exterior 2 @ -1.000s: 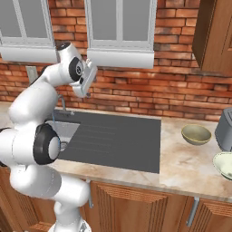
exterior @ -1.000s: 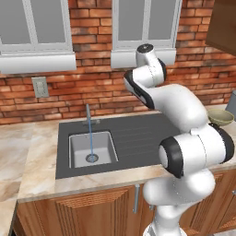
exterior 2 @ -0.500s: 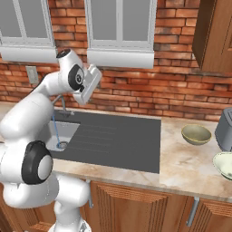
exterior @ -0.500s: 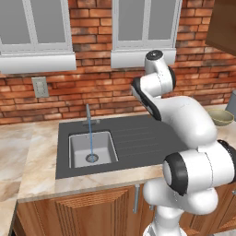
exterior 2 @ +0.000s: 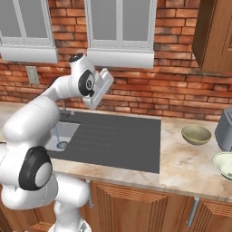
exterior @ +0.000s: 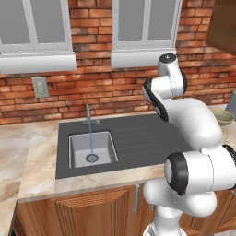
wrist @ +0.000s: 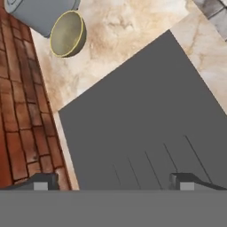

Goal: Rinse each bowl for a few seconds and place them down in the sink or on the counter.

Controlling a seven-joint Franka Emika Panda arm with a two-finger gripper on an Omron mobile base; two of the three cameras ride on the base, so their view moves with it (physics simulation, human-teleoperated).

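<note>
Your claw (wrist: 113,181) stands spread wide with nothing between its fingertips (wrist: 42,181), raised above the ribbed drainboard (wrist: 146,133) of the dark grey sink (exterior: 138,138); in the right base view you see the hand (exterior 2: 100,88) at about 10 o'clock, tilted over the sink's rear edge. The small light-grey basin (exterior: 91,148) sits at 7 o'clock in the left base view, with a thin stream of water (exterior: 89,133) running from the faucet (exterior: 87,115) to the round drain (exterior: 92,158). One olive-tan bowl (exterior 2: 196,134) stands upright on the beige-pink marble tabletop (exterior 2: 181,163), at 3 o'clock in the right base view, well apart from the sink and just beside a grey appliance (exterior 2: 225,129); in the hand view you find that bowl (wrist: 67,33) at 11 o'clock, touching or nearly touching the grey appliance (wrist: 40,13). One paler cream-green bowl (exterior 2: 224,164) rests at the right edge, nearer the tabletop's front, partly cut off. Behind everything runs a red brick wall (exterior: 110,87) with two white-framed windows (exterior: 143,27).
</note>
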